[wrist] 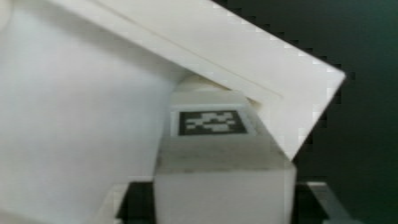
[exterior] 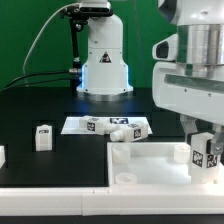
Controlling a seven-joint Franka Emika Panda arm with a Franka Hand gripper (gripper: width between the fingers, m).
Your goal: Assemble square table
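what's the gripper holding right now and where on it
a white table leg, clamped on opposite sides near its upper end between the fingers of the gripper, over a corner of the table top

A black table lies across the middle of the exterior view, matte and evenly lit. Behind it is a green backdrop. A long white rail borders the table's near edge. The marker board lies flat near the middle.
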